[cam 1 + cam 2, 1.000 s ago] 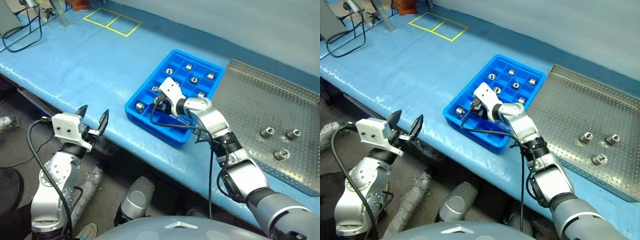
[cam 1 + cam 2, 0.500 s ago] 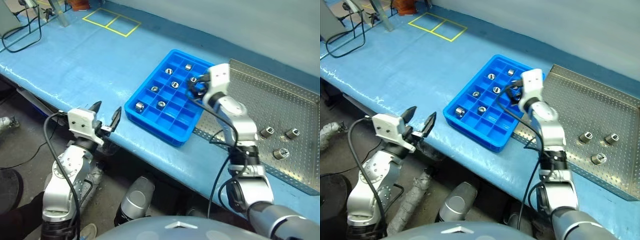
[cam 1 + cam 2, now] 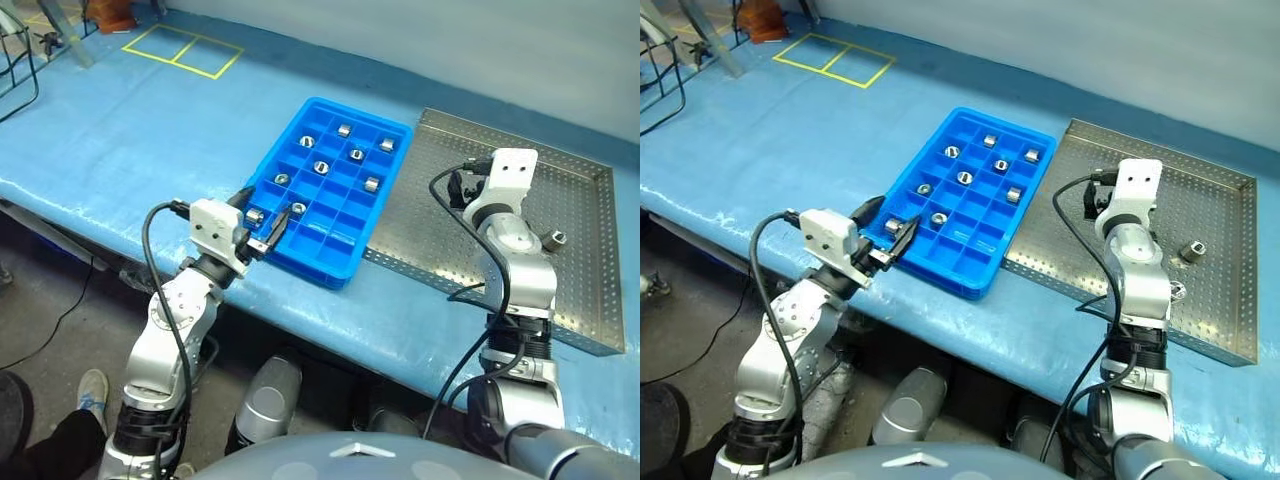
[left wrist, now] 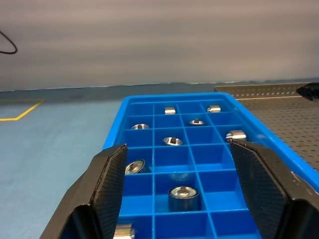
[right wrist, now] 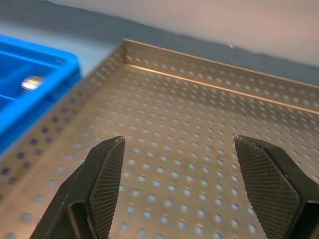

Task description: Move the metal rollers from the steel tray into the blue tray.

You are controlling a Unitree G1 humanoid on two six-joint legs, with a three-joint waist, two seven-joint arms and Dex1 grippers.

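**Steel tray nearly cleared, blue tray part filled**

Steel is now mostly bare: the large square, shallow, perforated grey steel tray (image 3: 1210,320) lies on the blue table covering (image 3: 770,130), touching the long side of the bright blue rectangular plastic tray (image 3: 992,268) with its grid of small square compartments. One short, shiny silver metal roller (image 3: 1191,248) with a hole through its centre lies plainly on the perforated base near the far right rim. Two more sit just behind the right arm, mostly hidden.

About eight of the same rollers already rest in the blue tray, one to a compartment, gathered mostly in the far and middle rows; the compartments along the near end look unfilled but for the left one.

The right gripper (image 5: 177,184) hangs over the steel tray's left part, its two black fingers (image 5: 104,184) spread wide with nothing between them, only perforated metal ahead. The left gripper (image 4: 179,189) hovers at the near end of the blue tray, fingers likewise spread and holding nothing, looking down the rows of compartments.

By this showing most of the work is done. What is left, I judge, is for the right gripper to reach the remaining three rollers on the steel tray and carry them across.
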